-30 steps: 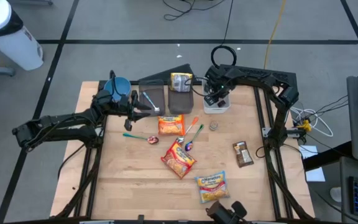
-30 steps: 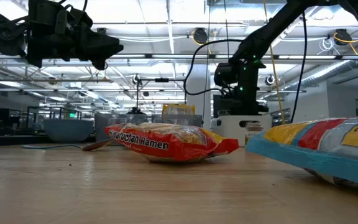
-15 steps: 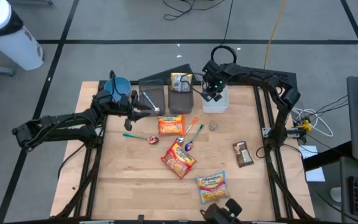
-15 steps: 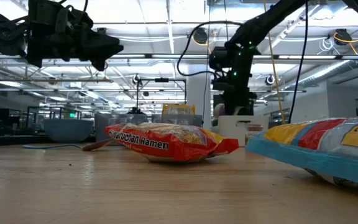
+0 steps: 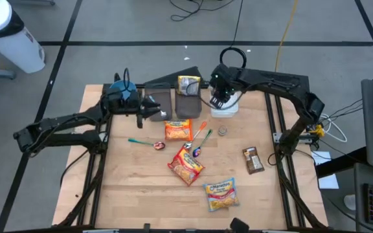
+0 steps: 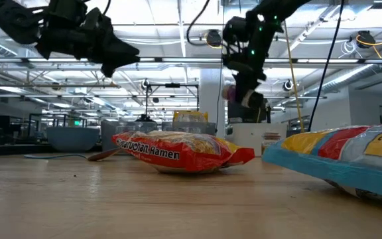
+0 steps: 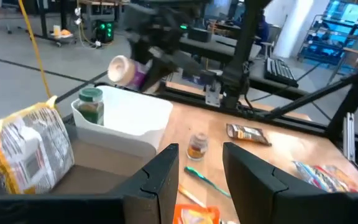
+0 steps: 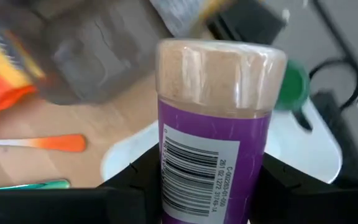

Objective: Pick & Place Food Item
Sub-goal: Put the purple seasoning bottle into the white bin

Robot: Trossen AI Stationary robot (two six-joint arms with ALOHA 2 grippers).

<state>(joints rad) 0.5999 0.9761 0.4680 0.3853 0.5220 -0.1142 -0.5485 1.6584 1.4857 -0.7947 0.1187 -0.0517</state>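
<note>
Jar (image 8: pixel 214 124) now lifted clear of white bin (image 5: pixel 224 107) near desk's far edge, clenched in your right claw (image 5: pixel 219 97), which was down in bin a sec ago. Pick done; hand over to left claw next. Left claw (image 5: pixel 153 109) hovers empty, part-open.

My right pincer (image 5: pixel 217 97) hangs over the white bin (image 5: pixel 228 107); a green-lidded jar (image 7: pixel 91 104) fills one end; bare wood (image 5: pixel 135 188) lies open nearest the camera.
</note>
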